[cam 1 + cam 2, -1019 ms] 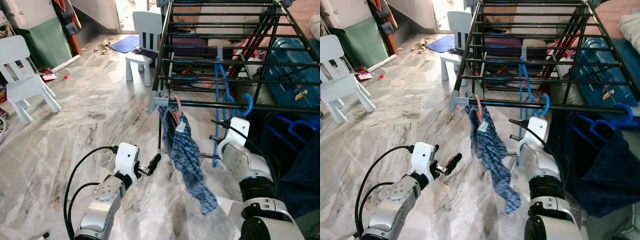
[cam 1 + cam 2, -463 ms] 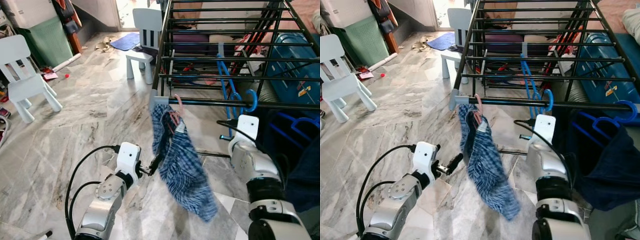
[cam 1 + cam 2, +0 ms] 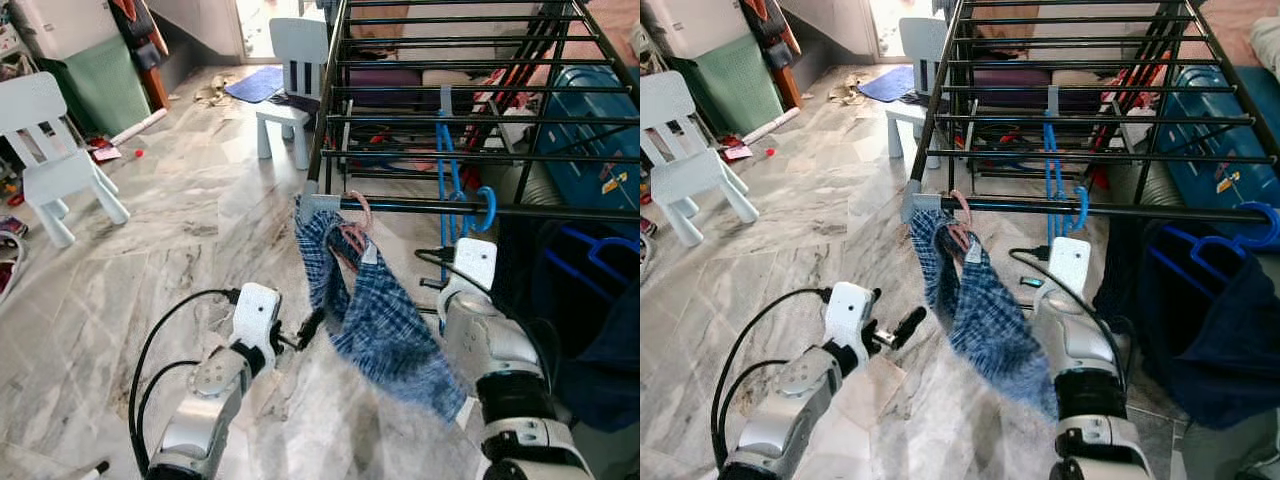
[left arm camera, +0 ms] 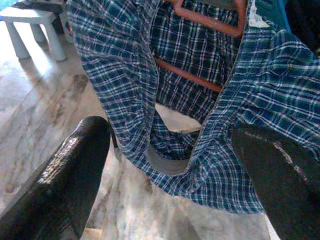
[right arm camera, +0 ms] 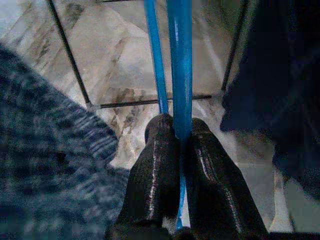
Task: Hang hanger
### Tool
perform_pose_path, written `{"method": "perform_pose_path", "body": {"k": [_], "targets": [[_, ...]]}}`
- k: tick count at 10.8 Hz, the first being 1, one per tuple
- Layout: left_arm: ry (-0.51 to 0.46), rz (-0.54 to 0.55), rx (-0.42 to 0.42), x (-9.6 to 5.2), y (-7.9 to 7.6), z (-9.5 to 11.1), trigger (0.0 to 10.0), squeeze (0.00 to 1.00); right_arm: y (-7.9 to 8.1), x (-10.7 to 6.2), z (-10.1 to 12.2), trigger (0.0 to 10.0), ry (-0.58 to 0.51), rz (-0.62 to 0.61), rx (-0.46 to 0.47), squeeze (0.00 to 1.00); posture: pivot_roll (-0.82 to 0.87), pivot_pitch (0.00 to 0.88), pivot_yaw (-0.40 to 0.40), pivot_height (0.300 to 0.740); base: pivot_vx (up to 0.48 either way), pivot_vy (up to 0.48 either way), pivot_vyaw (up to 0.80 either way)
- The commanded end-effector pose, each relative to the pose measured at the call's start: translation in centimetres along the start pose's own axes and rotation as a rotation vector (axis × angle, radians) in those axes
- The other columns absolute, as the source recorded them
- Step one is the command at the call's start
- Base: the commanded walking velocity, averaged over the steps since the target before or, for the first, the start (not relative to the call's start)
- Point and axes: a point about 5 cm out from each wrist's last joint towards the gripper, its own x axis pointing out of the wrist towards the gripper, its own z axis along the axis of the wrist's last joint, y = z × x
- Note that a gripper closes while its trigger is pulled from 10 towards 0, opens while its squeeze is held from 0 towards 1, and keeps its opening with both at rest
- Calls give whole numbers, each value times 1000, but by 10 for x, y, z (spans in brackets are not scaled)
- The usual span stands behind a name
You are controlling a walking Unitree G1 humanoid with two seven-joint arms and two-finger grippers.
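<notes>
Right wrist view: the right tool (image 5: 179, 150) was closed on a thin bar of the blue hanger (image 5: 180, 65), whose hook sat over the rack's (image 3: 560, 125) front rail (image 3: 480, 207). The hanger looked light, stiff and smooth, likely to swing or slip, so a hold on its straight bar suits. The left tool (image 4: 170, 165), fingers wide apart and empty, faced the soft plaid cloth (image 3: 375, 320) draped on a pink hanger (image 3: 352, 222).

Legible text, labels, brands, numbers, signs: none. A white tag (image 4: 258, 19) on the plaid garment (image 4: 200, 100) and a small sticker (image 3: 607, 184) on the blue suitcase (image 3: 590, 130) are too small to read.
</notes>
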Motion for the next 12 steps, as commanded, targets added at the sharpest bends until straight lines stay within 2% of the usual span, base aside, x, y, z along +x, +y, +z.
{"method": "perform_pose_path", "body": {"k": [1, 3, 5, 6, 7, 8, 9, 10, 11, 12], "targets": [[18, -9, 12, 1, 1, -2, 10000, 0, 2, -1, 5, 10000, -59, 7, -71, 0, -85, 3, 101, 740, 0, 0, 0], [21, -13, 23, 4, 3, -1, 10000, 0, 7, -3, 20, 10000, -182, -7, -157, 0, -95, 0, 118, 740, 0, 0, 0], [22, -20, 33, 6, 4, 1, 10000, 0, 5, -1, 17, 10000, -210, -47, -179, 0, -95, 0, 126, 740, 0, 0, 0], [25, -24, 32, 6, 4, 1, 10000, 0, 4, 3, 2, 10000, -77, 5, -38, 0, -94, 0, 119, 740, 0, 0, 0], [28, -25, 30, 7, 2, 0, 10000, 0, 1, 6, -6, 10000, -6, 14, -21, 0, -94, 0, 114, 740, 0, 0, 0], [29, -22, 22, 7, 1, -1, 10000, 0, 3, 6, -9, 10000, 66, 53, 75, 0, -91, 0, 104, 740, 0, 0, 0], [27, -19, 17, 7, 0, -2, 10000, 0, 4, 4, 14, 10000, -60, 69, 34, 0, -89, 0, 98, 740, 0, 0, 0], [25, -11, 12, 7, 1, -2, 10000, 0, 13, 2, 42, 10000, -140, 103, 39, 0, -86, 0, 87, 740, 0, 0, 0], [24, -10, 11, 7, 0, -2, 10000, 0, 15, 2, 47, 10000, -133, 114, 63, 0, -83, 0, 85, 740, 0, 0, 0], [23, -3, 8, 6, 1, -2, 10000, 0, 25, -3, 68, 10000, -137, 142, 117, 0, -78, 0, 78, 740, 0, 0, 0]]}}
